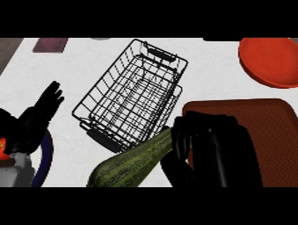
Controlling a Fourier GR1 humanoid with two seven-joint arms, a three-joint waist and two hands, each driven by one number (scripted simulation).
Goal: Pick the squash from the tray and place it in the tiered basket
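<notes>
Where visible, right hand point(206, 143) around squash point(135, 162)

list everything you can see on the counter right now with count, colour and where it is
squash: one, dark green, speckled, bottom centre, held off the tray, its far end near the basket's near corner
basket: one, black wire, centre of the counter
tray: one, reddish brown, right, partly hidden by the right robot hand
plate: one, red-orange, top right
mat: one, dark purple, top left edge, partly cut off
blue-rimmed dish: one, bottom left, mostly hidden, something red in it
counter: one, white
left robot hand: one, black, left, fingers straight, holding nothing
right robot hand: one, black, lower right, curled round the squash
</notes>
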